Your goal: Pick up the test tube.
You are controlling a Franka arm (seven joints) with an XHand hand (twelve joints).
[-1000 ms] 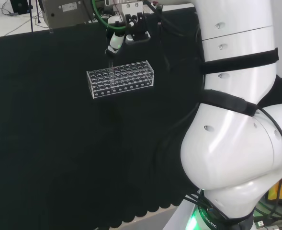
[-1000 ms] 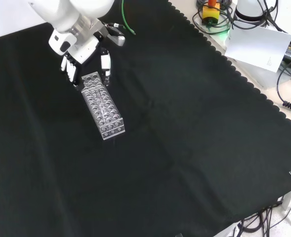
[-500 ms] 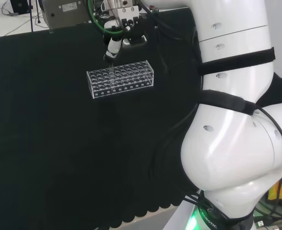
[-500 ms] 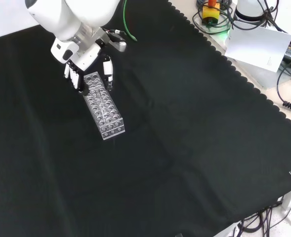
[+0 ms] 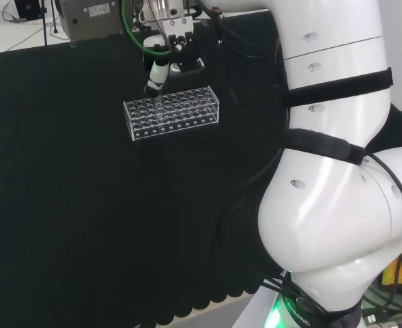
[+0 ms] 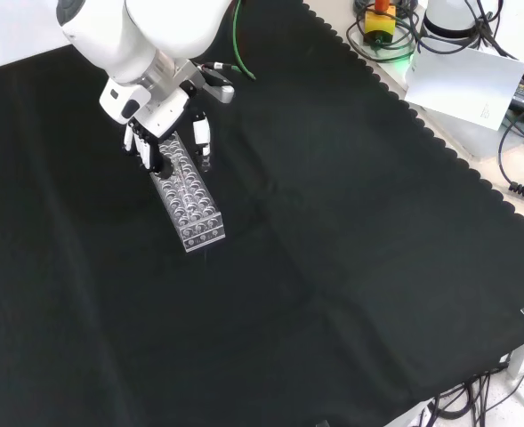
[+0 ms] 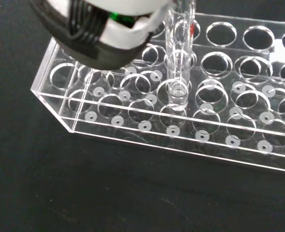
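A clear rack (image 6: 189,196) lies on the black counter (image 6: 350,267), in the front view toward the far left corner, its length running away from the camera. The hand (image 6: 159,124) hangs over the rack's far end in that view, its fingers (image 6: 203,135) pointing down on either side of that end, one on the right, others on the left. In the head view the hand (image 5: 166,58) stands above the rack's (image 5: 172,113) far long edge, left of middle. The wrist view shows the tube (image 7: 178,63) upright, its rounded bottom in a hole of the rack (image 7: 132,121), in an inner row near one short end. Its upper part runs up beside the blurred white and black part of the hand (image 7: 103,29). Whether the fingers pinch the tube cannot be told; they appear well apart, with a gap between them across the rack's end. The tube's contents cannot be made out.
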